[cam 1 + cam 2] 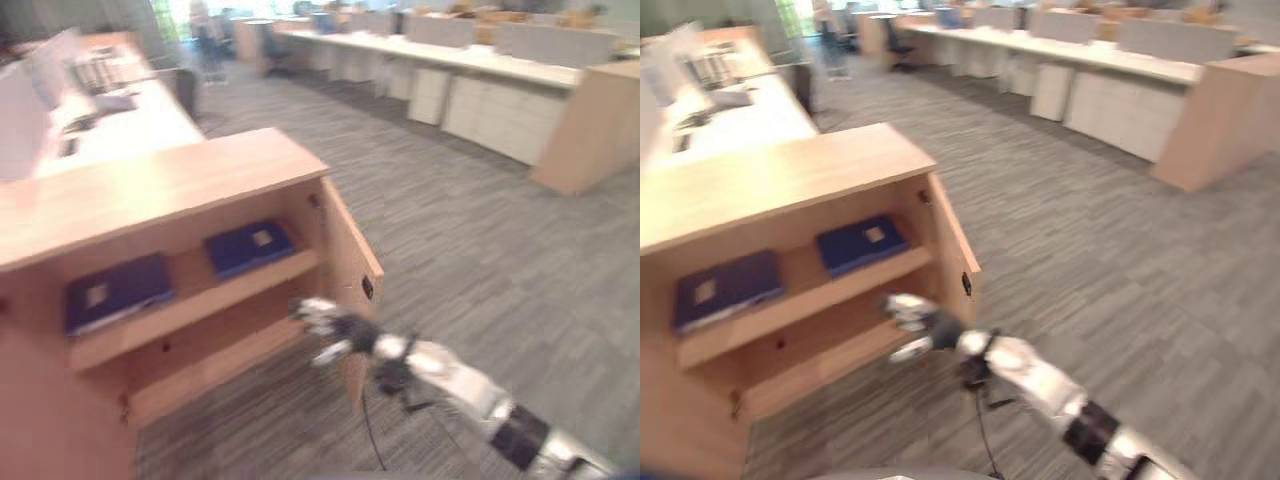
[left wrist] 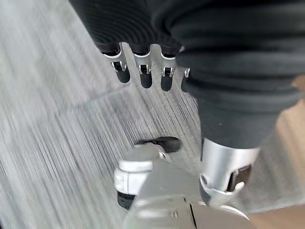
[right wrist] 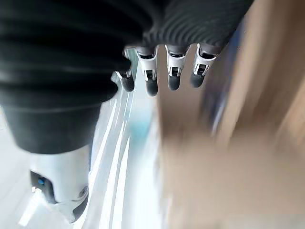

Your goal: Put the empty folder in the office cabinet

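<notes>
The wooden office cabinet stands open at the left, its door swung out toward me. Two dark blue folders lie flat on its upper shelf, one at the left and one at the right. The lower shelf looks bare. My right hand reaches in front of the cabinet opening, just below the door's edge, fingers relaxed and holding nothing. Its fingers hang loose before the blurred wood. My left hand hangs over the grey carpet, fingers relaxed and holding nothing.
A long white desk with screens runs behind the cabinet at the left. Rows of white desks and drawer units line the back, ending in a wooden panel at the right. Grey carpet spreads between them.
</notes>
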